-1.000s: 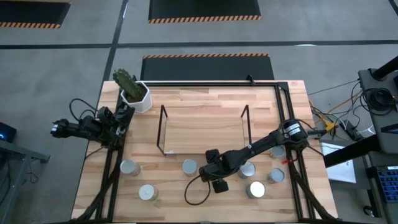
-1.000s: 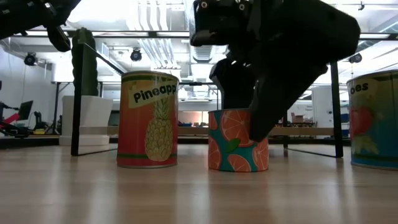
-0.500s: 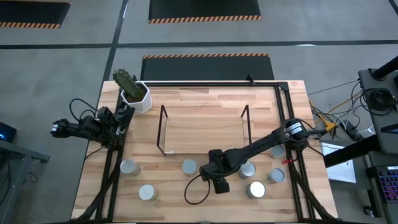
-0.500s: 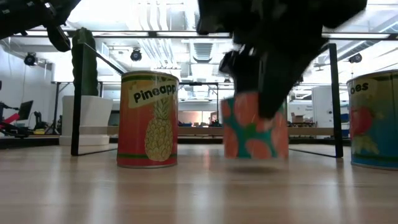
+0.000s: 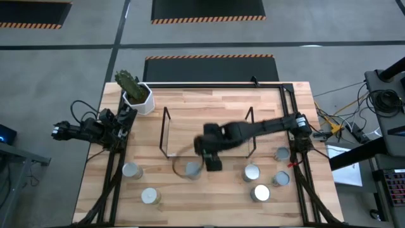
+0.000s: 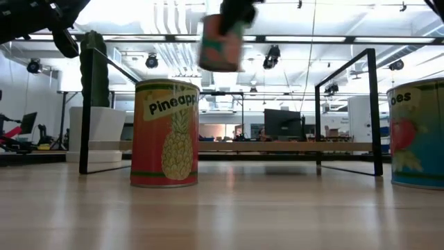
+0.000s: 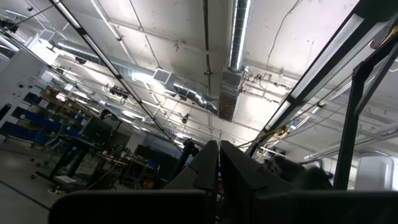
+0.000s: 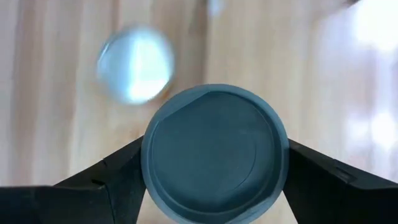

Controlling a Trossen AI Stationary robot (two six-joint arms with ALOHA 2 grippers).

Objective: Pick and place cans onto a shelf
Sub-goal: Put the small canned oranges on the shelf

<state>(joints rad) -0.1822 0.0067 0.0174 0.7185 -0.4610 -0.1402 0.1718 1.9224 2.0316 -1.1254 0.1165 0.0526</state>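
My right gripper [image 5: 209, 152] is shut on a can [image 6: 220, 43] with an orange-fruit label, high above the table at the shelf's near edge. The can's round top [image 8: 214, 152] fills the right wrist view. The shelf [image 5: 205, 126] is a light board between two black wire frames, held up above the table. Several silver-topped cans stand on the table near it, among them a pineapple can [image 6: 165, 133] and one just under the gripper [image 5: 192, 170]. My left gripper [image 7: 217, 168] is shut and parked above the table's left side. My right gripper pinches the can between its two fingers [image 8: 112, 177], which lie on opposite sides of the can's side wall [image 8: 152, 163] just under the top rim. The fingers come from above, slanting down. The can hangs lifted clear of the table, roughly upright.
A white hexagonal pot with a cactus [image 5: 138, 98] stands at the far left corner. Black frame rails run along the table's left [image 5: 111, 171] and right [image 5: 297, 158] sides. Another can [image 6: 420, 135] stands near the low camera on the right.
My right gripper has taken the orange-fruit can off the table, where it stood between the fingers a second ago. It has carried the can quickly upward and toward the far-left, toward the shelf. The can is now well clear of the table.
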